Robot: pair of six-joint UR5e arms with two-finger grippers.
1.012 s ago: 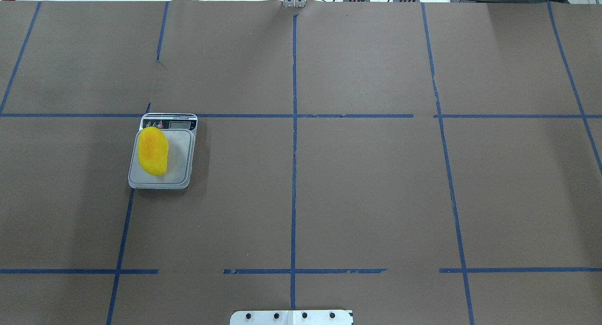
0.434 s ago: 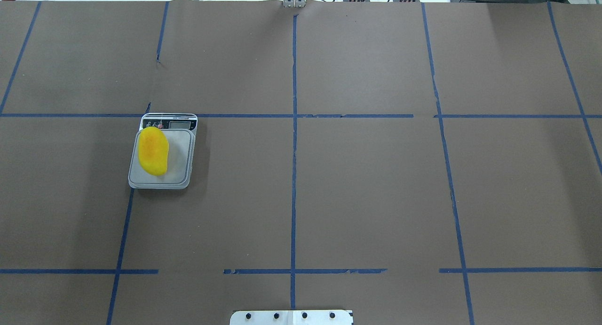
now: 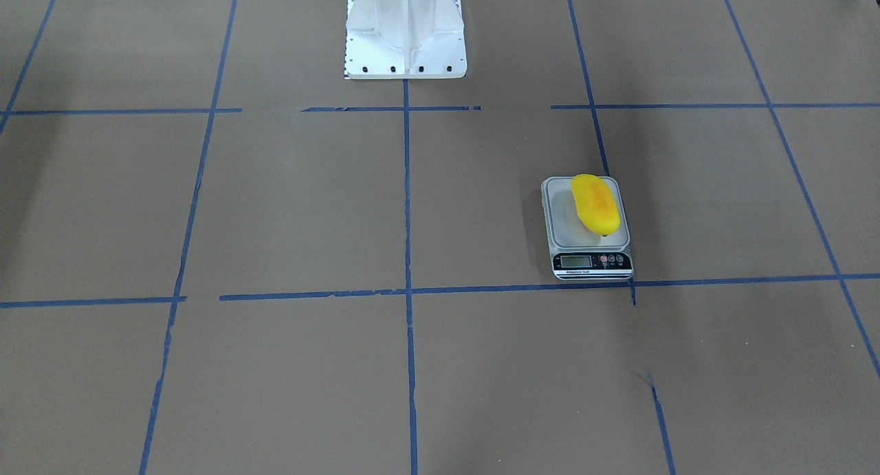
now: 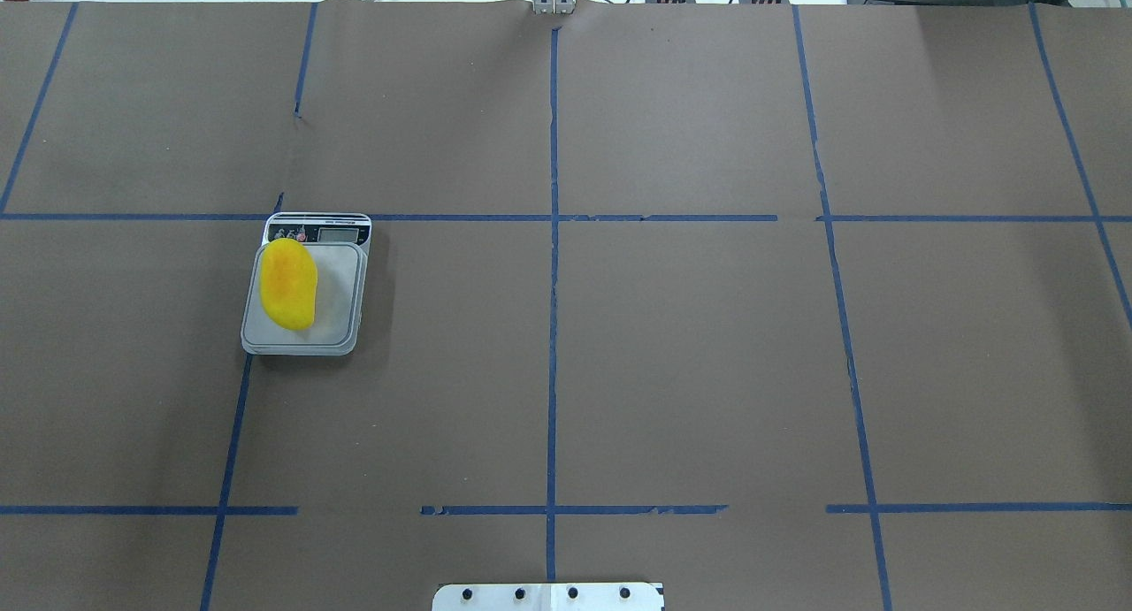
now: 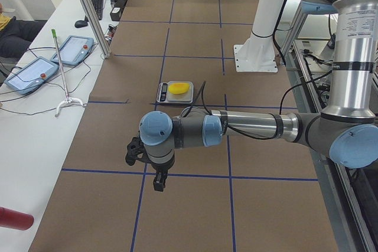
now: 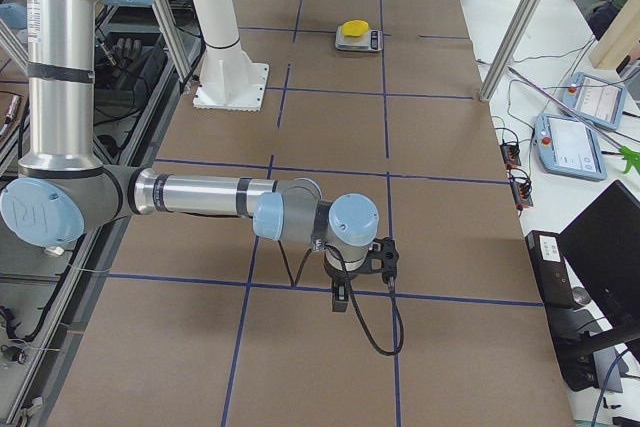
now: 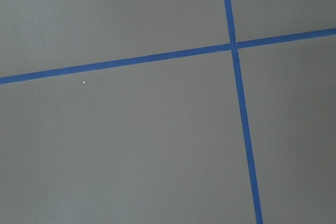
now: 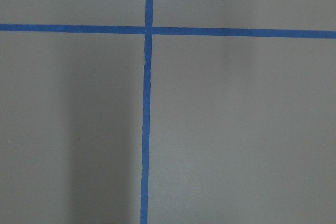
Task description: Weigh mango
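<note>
Yellow mango [image 4: 288, 285] lengthwise on the scale [image 4: 340, 301], display end to near end; closer to left gripper [image 5: 158, 183] than right gripper [image 6: 340, 299]; jaw states impossible to tell.

Bright even light, soft faint shadows, sharp focus

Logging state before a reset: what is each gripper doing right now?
Left gripper: cannot be told, side view only.
Right gripper: cannot be told, side view only.
</note>
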